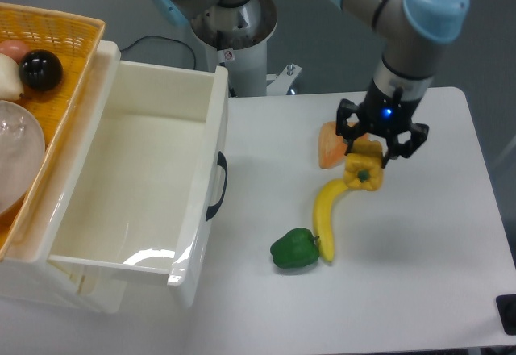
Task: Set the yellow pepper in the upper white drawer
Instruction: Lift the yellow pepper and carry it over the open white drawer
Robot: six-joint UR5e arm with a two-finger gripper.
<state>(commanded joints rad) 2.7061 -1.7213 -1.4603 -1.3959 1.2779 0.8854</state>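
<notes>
The end effector (pixel 364 164) is gripping the yellow pepper (pixel 364 173), which is hanging above the white bench (pixel 419 274), right of the upper white drawer (pixel 137 185) and just above the banana (pixel 326 214); grey floor is showing behind.

Grey tubular arm links are joined by light-blue caps. A black gripper (pixel 368 161) with a small blue light is fitted.
</notes>
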